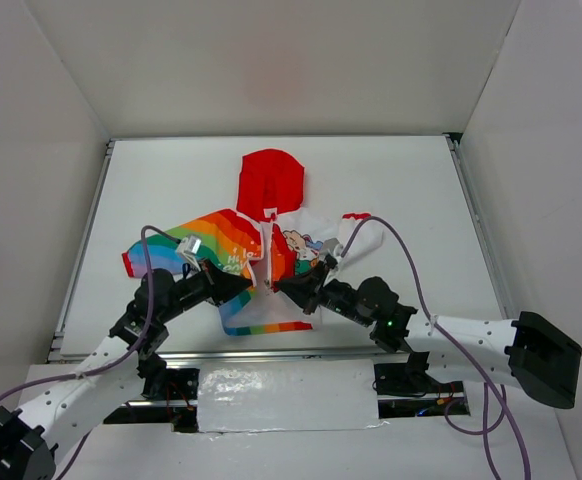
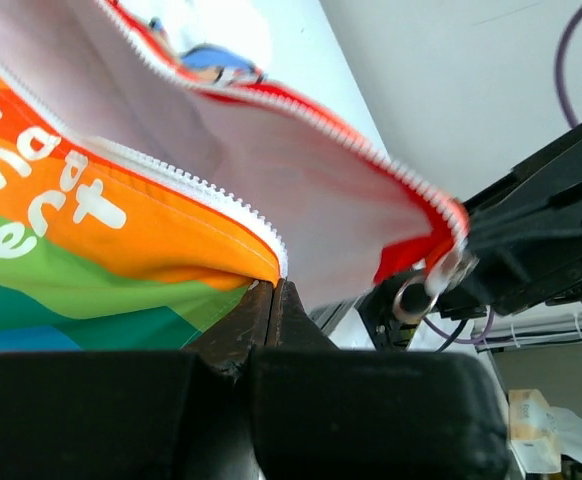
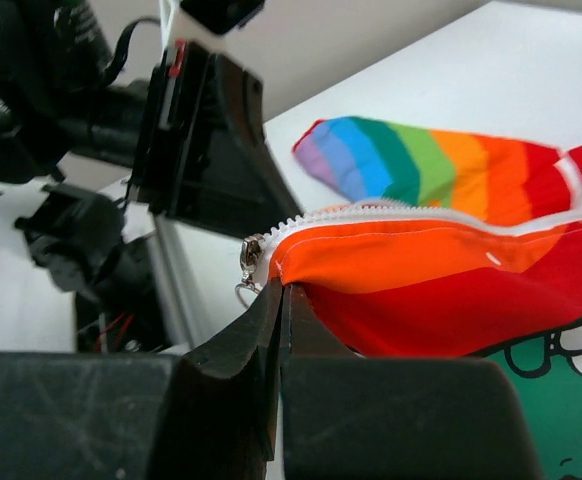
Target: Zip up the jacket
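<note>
The jacket point(image 1: 268, 240) lies in the middle of the table, red hood point(image 1: 271, 180) at the far end, rainbow half point(image 1: 216, 235) on the left, white cartoon half point(image 1: 306, 242) on the right. Its front is parted at the bottom. My left gripper point(image 1: 247, 286) is shut on the rainbow half's bottom corner point(image 2: 256, 262) beside the white zipper teeth point(image 2: 211, 190). My right gripper point(image 1: 282, 287) is shut on the other half's bottom corner point(image 3: 316, 268), just beside the metal zipper slider point(image 3: 250, 262). The two corners are lifted and held a little apart.
White walls enclose the table on three sides. A metal rail point(image 1: 271, 352) runs along the near edge. The purple cable point(image 1: 411, 275) of the right arm loops over the table right of the jacket. The rainbow sleeve point(image 3: 391, 160) lies flat on the table.
</note>
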{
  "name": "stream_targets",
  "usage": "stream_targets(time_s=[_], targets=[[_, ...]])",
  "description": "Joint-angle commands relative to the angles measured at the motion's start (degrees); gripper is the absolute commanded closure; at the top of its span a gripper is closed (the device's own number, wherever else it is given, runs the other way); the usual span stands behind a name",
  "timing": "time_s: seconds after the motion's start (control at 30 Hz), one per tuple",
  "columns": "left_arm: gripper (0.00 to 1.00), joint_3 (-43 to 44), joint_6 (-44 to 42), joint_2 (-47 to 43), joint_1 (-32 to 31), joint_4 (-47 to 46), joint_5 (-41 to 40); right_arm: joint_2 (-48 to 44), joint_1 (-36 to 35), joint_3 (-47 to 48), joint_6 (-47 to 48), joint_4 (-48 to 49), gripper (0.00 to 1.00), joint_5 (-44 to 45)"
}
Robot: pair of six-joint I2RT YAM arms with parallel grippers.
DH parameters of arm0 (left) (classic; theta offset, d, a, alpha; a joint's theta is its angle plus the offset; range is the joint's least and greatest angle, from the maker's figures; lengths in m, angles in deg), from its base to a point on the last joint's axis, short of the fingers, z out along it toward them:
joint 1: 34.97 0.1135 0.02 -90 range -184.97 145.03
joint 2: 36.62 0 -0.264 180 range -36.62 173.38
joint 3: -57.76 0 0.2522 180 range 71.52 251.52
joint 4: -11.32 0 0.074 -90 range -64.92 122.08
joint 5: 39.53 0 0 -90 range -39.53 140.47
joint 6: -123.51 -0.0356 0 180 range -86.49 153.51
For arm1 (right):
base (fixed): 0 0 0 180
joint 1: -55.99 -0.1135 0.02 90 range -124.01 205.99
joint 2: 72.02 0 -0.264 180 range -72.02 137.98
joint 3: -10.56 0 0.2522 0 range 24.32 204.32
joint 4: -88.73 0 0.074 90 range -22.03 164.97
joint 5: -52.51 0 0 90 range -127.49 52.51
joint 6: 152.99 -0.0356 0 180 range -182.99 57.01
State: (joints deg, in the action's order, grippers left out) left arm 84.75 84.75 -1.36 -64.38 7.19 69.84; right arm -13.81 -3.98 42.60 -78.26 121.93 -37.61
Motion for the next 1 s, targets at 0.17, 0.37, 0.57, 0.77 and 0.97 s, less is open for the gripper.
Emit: stream_targets(time_s=[0.17, 0.37, 0.57, 0.77, 0.97], targets=[[1.0, 1.01, -1.15, -2.57, -0.21, -8.82, 2.77, -0.03, 0.37, -3.34, -10.13, 1.12, 1.0, -6.65], [1.0, -3.03, 1.93, -3.45, -0.21, -14.97, 4.0, 1.9, 0.29, -3.26, -15.4, -0.29, 1.0, -4.81], [1.0, -5.06, 4.65, -2.84, -0.21, -18.85, 4.97, 5.67, 0.29, -1.32, -19.88, 0.76, 1.0, -2.78], [1.0, -5.59, 7.64, -3.18, -0.21, -19.47, 5.5, 7.53, 0.29, -0.88, -20.5, 2.87, 1.0, -0.76], [1.0, -4.89, 10.62, -3.71, -0.21, -13.67, 3.39, 7.26, 0.29, 0.0, -20.15, 3.14, 1.0, -1.2]])
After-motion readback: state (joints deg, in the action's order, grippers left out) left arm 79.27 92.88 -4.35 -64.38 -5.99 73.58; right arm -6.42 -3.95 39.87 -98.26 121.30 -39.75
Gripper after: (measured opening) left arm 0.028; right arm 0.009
